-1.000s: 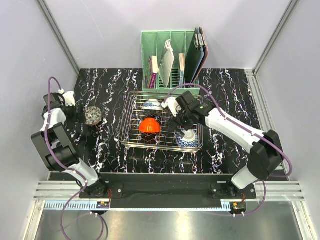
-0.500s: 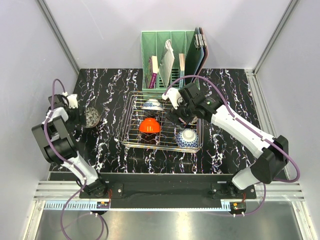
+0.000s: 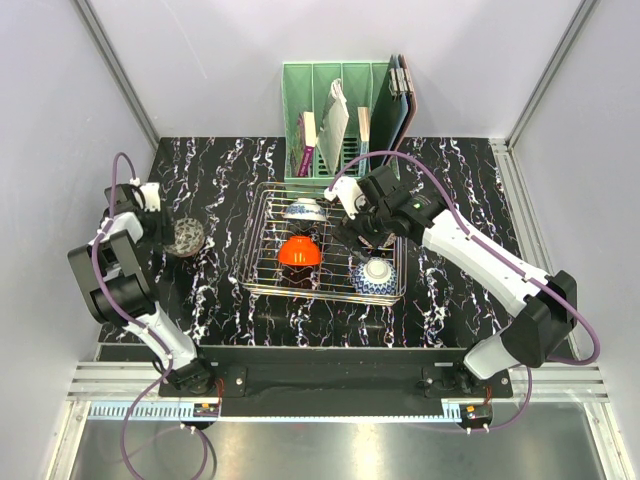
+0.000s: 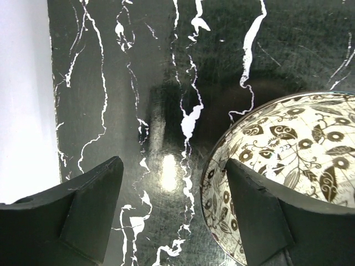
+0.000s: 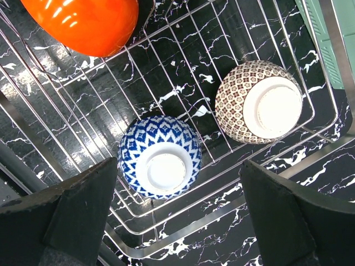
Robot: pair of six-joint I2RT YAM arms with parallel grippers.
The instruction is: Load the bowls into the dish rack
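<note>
A cream bowl with dark floral pattern [image 3: 187,236] [image 4: 294,160] sits upright on the black marble table, left of the dish rack [image 3: 320,293]. My left gripper [image 3: 164,229] [image 4: 173,163] is open and straddles its near rim, one finger inside the bowl and one outside. The wire rack [image 5: 222,216] holds an orange-red bowl [image 3: 299,251] [image 5: 83,22], a white-blue bowl [image 3: 305,210], an upside-down blue patterned bowl [image 3: 375,275] [image 5: 160,157] and an upside-down lattice bowl [image 5: 259,102]. My right gripper [image 3: 368,238] [image 5: 177,166] hovers open above the rack's right end, holding nothing.
A green slotted organizer [image 3: 345,120] with books and clipboards stands behind the rack. The white left wall [image 4: 25,100] runs close beside my left gripper. Grey walls enclose the table on three sides.
My left gripper has slid right onto the floral bowl's rim and its jaws have narrowed somewhat. My right gripper has drawn back a little above the rack, staying open.
</note>
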